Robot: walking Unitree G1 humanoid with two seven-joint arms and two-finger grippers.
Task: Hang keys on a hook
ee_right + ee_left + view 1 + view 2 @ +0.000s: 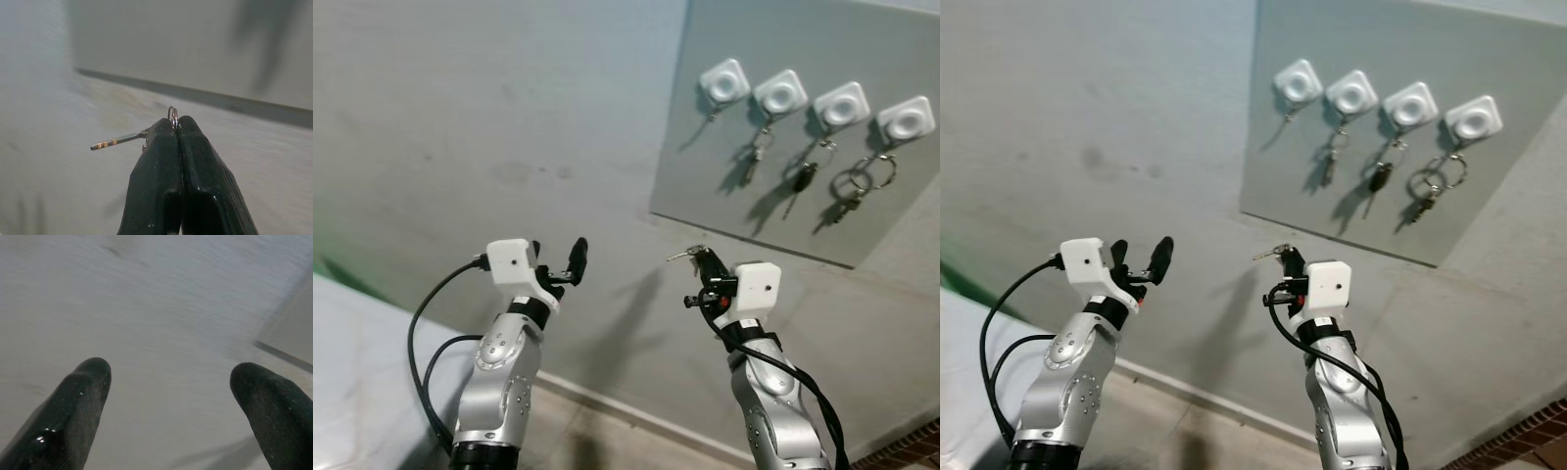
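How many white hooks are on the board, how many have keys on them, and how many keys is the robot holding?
White square hooks on the grey board: 4
Hooks with keys hanging: 3
Bare hooks: 1
Small silver key in the right pincer: 1
Total key sets: 4

White hooks (781,94) on grey board (724,186), silver key (120,140) w/ gold-banded tip.

Shiny metal key (117,141), matt wall (489,117)
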